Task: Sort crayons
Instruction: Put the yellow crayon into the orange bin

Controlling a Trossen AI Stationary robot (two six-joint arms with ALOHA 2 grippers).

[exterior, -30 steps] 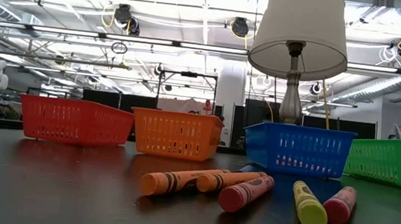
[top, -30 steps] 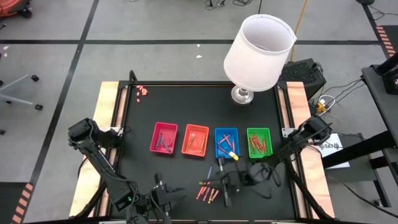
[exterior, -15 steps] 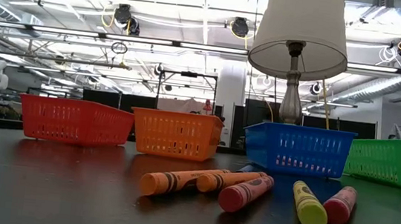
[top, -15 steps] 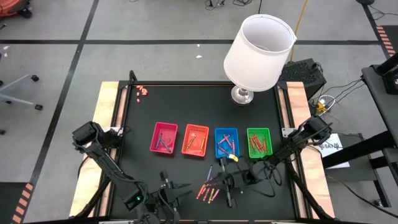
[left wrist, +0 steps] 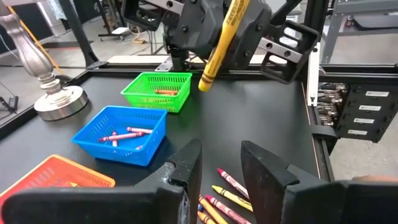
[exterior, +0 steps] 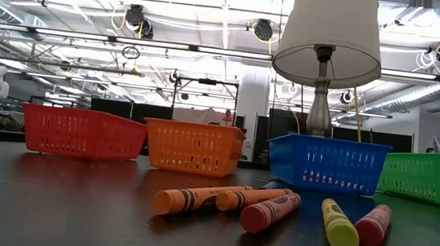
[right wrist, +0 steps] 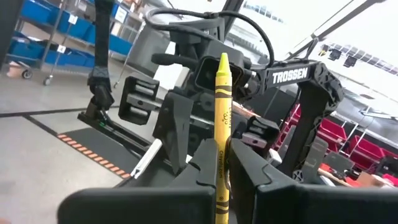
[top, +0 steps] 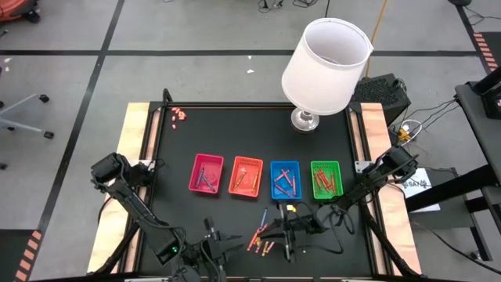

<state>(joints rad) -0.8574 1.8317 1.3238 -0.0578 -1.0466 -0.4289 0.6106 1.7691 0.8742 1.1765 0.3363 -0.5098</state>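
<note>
Yellow crayon [right wrist: 222, 130] sitting clenched in your right gripper [top: 288, 210], at 6 o'clock from blue tray [top: 284, 179]; left gripper [left wrist: 219, 163] hanging unclenched, gripping nothing.

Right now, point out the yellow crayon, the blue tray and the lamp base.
yellow crayon [right wrist: 222, 134]: right wrist view, middle of its paper wrapper.
blue tray [left wrist: 112, 146]: left wrist view, its near side wall.
lamp base [left wrist: 61, 102]: left wrist view, its round metal foot.

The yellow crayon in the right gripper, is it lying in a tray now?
No, the right gripper holds the yellow crayon upright between its fingers, in the air above the table.
</note>
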